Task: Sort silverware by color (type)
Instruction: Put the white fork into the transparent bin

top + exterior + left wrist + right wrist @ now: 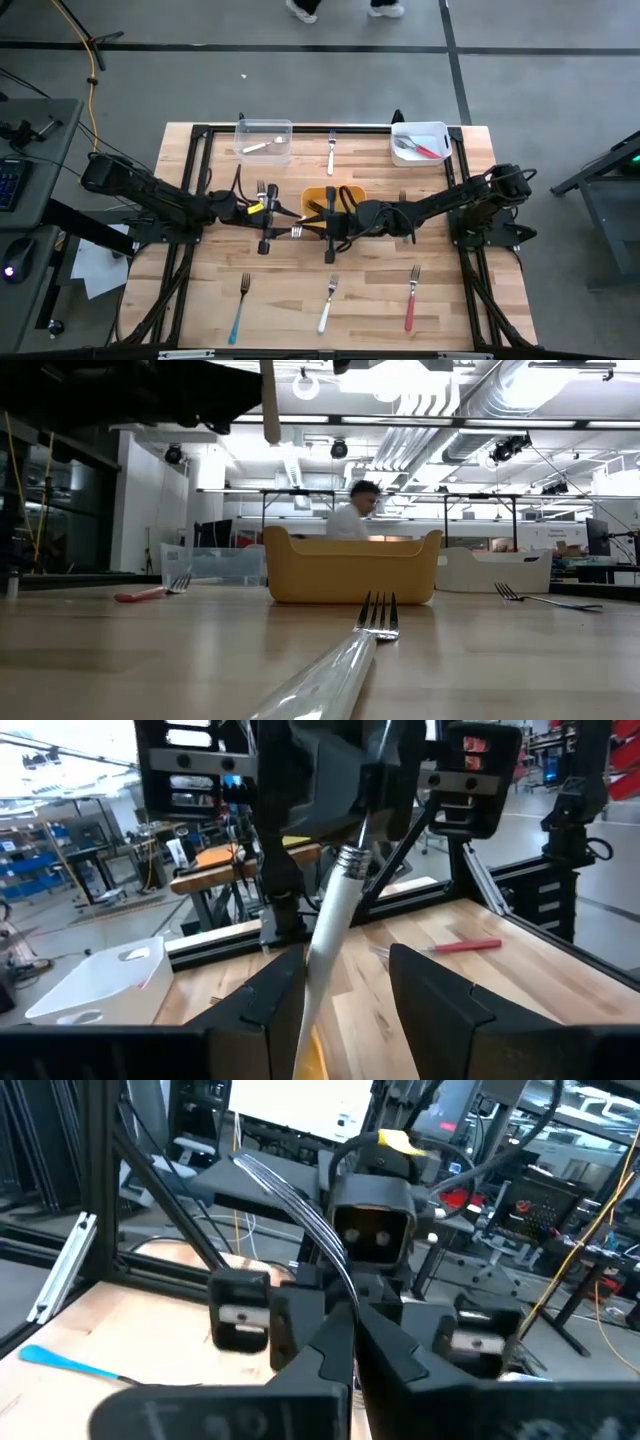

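Above the yellow bin (318,196) at the table's middle, my two grippers meet, both pointing level. My right gripper (345,1320) is shut on a white-handled fork (328,935). The fork's tines (265,1175) rise toward the left arm, and its handle (270,405) hangs down. My left gripper (345,965) is open, with one finger on each side of that handle. On the table near its front edge lie a blue-handled fork (238,308), a white-handled fork (327,305) and a red-handled fork (411,298). My right gripper pinches the fork's thin metal neck (346,1292) between its two fingers, coming level from the table's right side. The fork is lifted clear and tilted, tines up and handle down. My left gripper: the white handle (318,970) runs close to one finger; whether it touches, I cannot tell.
At the far left, a clear bin (264,128) holds a white-handled utensil. At the far right, a white bin (432,130) holds red-handled silverware. A fork (331,150) lies between them, and another (262,190) beside the left arm. A person shows beyond the table.
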You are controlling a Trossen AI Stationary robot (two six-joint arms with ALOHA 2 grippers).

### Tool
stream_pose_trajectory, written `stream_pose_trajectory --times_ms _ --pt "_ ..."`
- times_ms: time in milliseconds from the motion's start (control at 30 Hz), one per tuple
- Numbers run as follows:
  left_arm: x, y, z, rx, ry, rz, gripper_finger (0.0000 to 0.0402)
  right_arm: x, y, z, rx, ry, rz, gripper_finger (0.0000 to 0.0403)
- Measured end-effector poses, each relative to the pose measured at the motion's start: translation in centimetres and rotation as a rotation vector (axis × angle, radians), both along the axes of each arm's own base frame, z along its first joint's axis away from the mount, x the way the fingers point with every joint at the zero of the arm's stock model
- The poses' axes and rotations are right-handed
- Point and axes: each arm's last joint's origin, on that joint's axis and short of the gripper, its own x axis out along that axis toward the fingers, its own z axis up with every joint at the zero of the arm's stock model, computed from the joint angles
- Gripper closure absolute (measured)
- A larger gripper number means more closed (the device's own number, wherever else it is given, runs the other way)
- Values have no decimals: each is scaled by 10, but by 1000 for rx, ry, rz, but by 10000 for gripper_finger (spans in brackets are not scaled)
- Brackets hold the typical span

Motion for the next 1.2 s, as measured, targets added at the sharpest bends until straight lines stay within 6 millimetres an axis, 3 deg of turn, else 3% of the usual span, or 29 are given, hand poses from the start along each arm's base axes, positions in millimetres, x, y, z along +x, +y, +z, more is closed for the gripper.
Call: stream_pose_trajectory --times_ms 267,533,633,733,1000,1200 --pt "24 -12 2 70 9 -11 272 0 0 0 5 -3 5 403" --pt "25 -13 3 92 7 43 375 0 -1 0 4 -6 -2 403" --pt "25 -13 3 86 9 44 379 0 -1 0 5 -5 -7 401" --pt "25 -12 2 74 15 78 379 0 -2 -1 6 10 -41 382" --pt "18 -3 1 76 128 297 379 -8 -11 -6 -95 144 -300 284" --pt "6 20 5 15 237 415 379 -24 -18 -1 -153 263 -380 278"
